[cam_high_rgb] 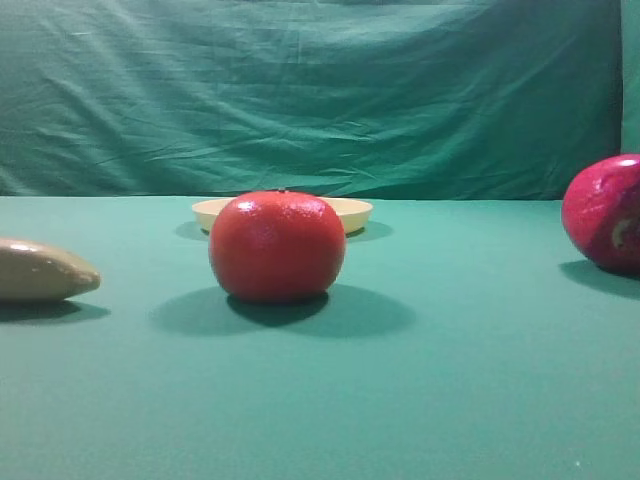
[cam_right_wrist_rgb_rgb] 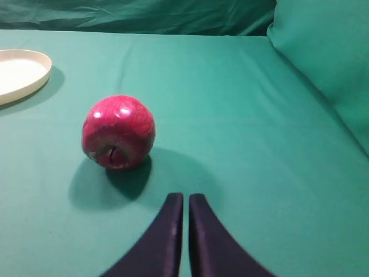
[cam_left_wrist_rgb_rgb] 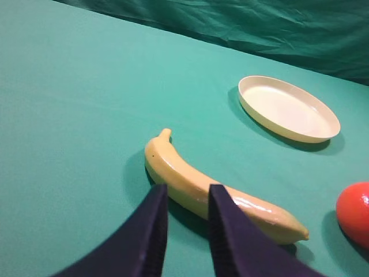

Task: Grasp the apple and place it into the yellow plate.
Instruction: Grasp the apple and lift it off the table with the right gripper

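The apple [cam_right_wrist_rgb_rgb: 118, 131] is glossy magenta-red and rests on the green cloth, a short way ahead and to the left of my right gripper [cam_right_wrist_rgb_rgb: 185, 197], whose dark fingers are pressed together and hold nothing. In the exterior view the apple [cam_high_rgb: 605, 212] sits at the right edge, partly cut off. The yellow plate [cam_left_wrist_rgb_rgb: 288, 108] is empty; in the exterior view it [cam_high_rgb: 355, 212] lies at the back, half hidden behind an orange-red fruit, and it [cam_right_wrist_rgb_rgb: 20, 72] also shows at the left edge of the right wrist view. My left gripper [cam_left_wrist_rgb_rgb: 185, 193] is slightly open and empty, above a banana. Neither gripper shows in the exterior view.
An orange-red round fruit [cam_high_rgb: 277, 245] stands mid-table in front of the plate and shows in the left wrist view [cam_left_wrist_rgb_rgb: 356, 212]. A beige-yellow banana [cam_left_wrist_rgb_rgb: 253, 210] lies at the left [cam_high_rgb: 40, 270]. A green backdrop [cam_high_rgb: 320, 100] rises behind, with a fold [cam_right_wrist_rgb_rgb: 323, 46] at the right.
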{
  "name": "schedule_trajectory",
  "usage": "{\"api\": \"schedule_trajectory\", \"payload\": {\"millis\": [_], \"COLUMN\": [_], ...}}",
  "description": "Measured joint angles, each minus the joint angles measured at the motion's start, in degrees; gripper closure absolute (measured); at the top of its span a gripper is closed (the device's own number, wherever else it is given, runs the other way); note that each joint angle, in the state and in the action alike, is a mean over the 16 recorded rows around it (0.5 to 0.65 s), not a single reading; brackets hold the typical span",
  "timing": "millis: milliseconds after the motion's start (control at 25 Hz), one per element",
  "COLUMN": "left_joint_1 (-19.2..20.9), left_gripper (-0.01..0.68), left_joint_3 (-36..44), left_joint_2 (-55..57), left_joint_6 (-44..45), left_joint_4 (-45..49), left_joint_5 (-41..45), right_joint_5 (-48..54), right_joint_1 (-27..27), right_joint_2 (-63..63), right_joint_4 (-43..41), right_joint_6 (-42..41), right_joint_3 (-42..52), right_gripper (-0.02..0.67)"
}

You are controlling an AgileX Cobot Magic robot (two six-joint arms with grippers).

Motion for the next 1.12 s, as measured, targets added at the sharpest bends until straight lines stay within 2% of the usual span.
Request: {"api": "schedule_trajectory", "payload": {"millis": [720,1120], "left_joint_1": [0.00,0.00], "left_gripper": [0.516,0.516], "left_joint_3": [0.00,0.00], "left_joint_2": [0.00,0.00], "left_joint_6": [0.00,0.00], "left_joint_4": [0.00,0.00], "left_joint_5": [0.00,0.00], "right_joint_5": [0.00,-3.83], "right_joint_1": [0.00,0.00], "right_joint_2": [0.00,0.00], "right_joint_4": [-0.05,-3.83], "right_joint_6": [-0.03,-1.52], "right_joint_3": [0.00,0.05], "right_gripper": [0.649,0.649]}}
